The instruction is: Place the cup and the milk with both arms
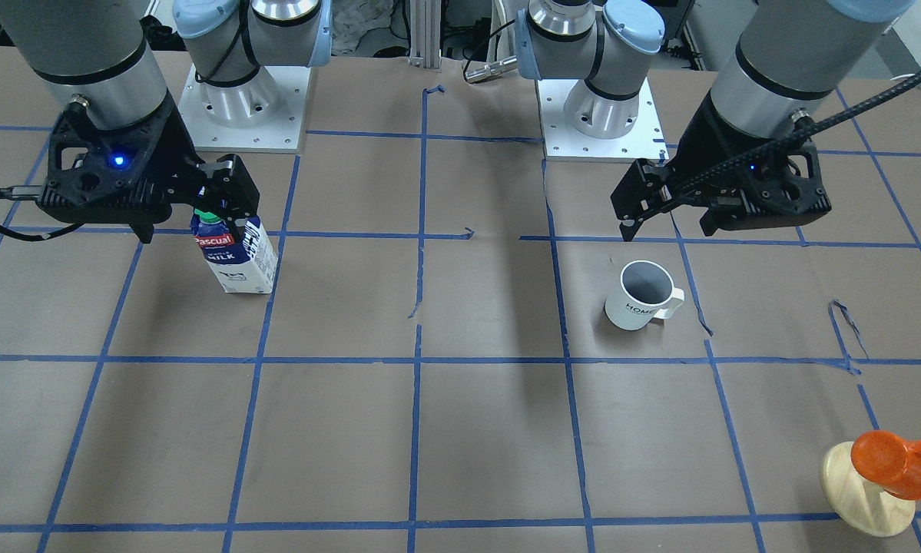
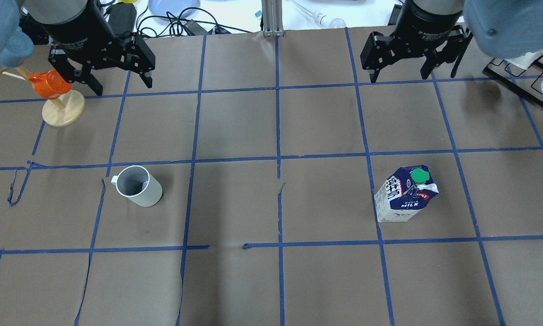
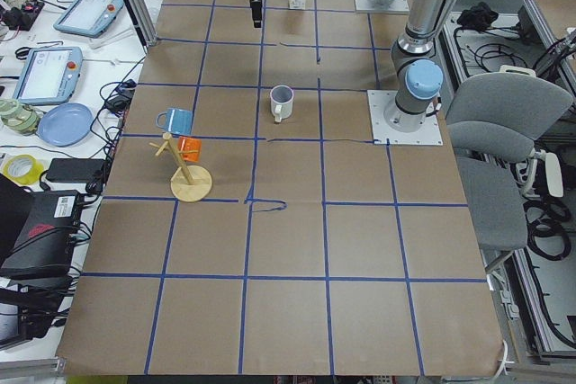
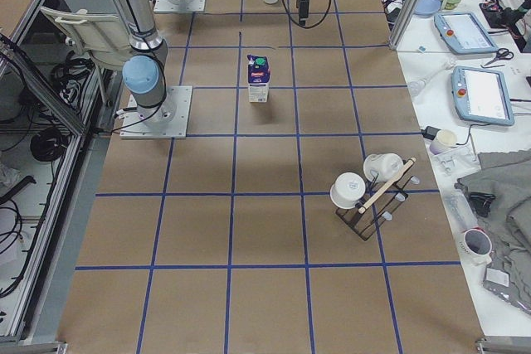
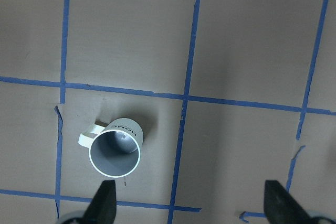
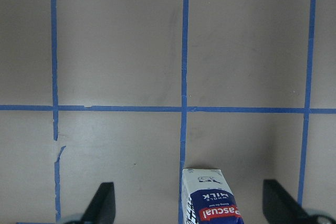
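Under right pincer [image 1: 222,206], milk [image 1: 239,261] cap part-hidden; cup [image 1: 641,296] unobstructed.

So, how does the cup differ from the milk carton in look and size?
The cup is white, round and open on top; the milk is a blue-and-white box shut by a green cap. The milk is taller than the cup. The cup has a handle; the milk has none. Both stand upright on the table.

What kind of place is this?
Probably a robotics lab: left arm and right arm bolted to a paper-covered table gridded with blue tape, teach pendants on the side bench.
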`<action>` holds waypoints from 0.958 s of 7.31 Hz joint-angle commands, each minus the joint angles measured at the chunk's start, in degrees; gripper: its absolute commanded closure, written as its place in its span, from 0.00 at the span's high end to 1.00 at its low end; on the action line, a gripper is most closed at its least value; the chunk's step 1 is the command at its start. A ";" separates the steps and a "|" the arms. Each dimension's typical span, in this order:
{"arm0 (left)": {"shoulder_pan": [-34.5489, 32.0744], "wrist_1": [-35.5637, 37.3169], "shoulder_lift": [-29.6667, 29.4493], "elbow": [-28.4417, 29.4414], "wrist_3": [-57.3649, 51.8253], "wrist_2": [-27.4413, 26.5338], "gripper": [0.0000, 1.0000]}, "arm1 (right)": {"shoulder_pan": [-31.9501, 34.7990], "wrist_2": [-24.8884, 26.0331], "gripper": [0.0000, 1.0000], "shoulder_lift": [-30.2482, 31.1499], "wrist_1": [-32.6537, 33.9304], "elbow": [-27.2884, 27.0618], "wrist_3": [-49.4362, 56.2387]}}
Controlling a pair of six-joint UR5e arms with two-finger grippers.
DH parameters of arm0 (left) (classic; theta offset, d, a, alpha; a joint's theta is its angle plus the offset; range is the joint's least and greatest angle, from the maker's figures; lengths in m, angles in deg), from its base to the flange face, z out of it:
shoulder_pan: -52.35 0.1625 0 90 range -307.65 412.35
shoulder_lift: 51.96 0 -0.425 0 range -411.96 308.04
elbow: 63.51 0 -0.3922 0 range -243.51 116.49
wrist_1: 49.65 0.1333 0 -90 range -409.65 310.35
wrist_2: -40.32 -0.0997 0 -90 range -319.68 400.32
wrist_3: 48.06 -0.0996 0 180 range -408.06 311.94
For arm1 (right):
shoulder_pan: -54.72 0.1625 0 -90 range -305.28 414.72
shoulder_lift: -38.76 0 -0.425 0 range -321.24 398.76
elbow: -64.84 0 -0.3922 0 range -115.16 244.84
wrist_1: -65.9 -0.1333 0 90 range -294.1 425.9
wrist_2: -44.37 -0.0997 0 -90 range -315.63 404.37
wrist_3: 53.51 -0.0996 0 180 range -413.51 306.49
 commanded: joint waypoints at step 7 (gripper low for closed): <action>0.01 0.54 -0.21 -0.72 0.09 0.00 1.00 | 0.00 -0.04 1.00 0.00 0.00 -0.35 0.00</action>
